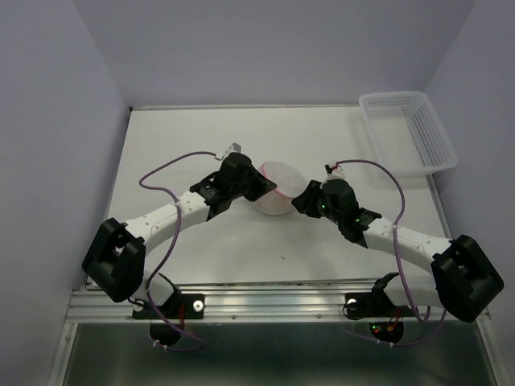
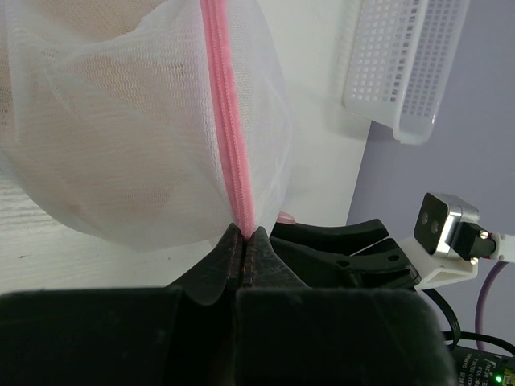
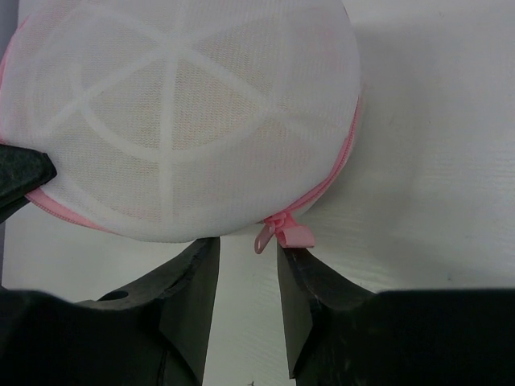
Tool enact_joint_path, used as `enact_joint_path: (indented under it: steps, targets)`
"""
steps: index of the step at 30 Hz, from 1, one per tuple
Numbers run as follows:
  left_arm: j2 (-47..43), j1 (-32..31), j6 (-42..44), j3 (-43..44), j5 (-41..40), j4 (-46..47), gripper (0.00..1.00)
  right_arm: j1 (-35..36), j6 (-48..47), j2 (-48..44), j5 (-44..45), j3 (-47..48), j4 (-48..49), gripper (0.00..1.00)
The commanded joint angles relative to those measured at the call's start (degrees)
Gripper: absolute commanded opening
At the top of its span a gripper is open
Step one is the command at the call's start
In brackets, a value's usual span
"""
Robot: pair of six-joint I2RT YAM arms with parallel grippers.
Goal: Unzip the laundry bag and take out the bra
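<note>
The laundry bag [image 1: 278, 189] is a round white mesh pouch with a pink zipper rim [image 2: 228, 121], lying at the middle of the table. My left gripper [image 1: 259, 186] [image 2: 243, 235] is shut on that rim at the bag's left side. The bra [image 3: 217, 104] shows only as a peach tint through the mesh [image 2: 121, 88]. My right gripper [image 1: 300, 198] [image 3: 248, 251] stands open at the bag's right side. The pink zipper pull [image 3: 283, 234] hangs just ahead of its fingertips, next to the right one, with nothing clamped between the jaws.
A white lattice plastic basket [image 1: 409, 133] [image 2: 402, 72] stands at the table's back right corner. The right arm's black fingers [image 2: 346, 241] lie close beside my left gripper. The table's back edge meets the wall.
</note>
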Motion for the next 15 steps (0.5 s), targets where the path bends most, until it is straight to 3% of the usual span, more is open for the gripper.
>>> enact_joint_path:
  steps: [1, 6, 15]
  targets:
    - [-3.0, -0.2, -0.2, 0.0, -0.9, 0.3, 0.00, 0.4, 2.2, 0.4, 2.0, -0.8, 3.9, 0.40]
    - [-3.4, -0.2, -0.1, -0.2, -0.8, 0.4, 0.00, 1.0, 3.7, 0.4, 4.0, -0.8, 4.3, 0.36]
    - [-3.5, -0.1, 0.1, -0.5, -0.9, 0.2, 0.00, 1.0, 4.0, 0.0, 2.8, -1.0, 4.7, 0.16]
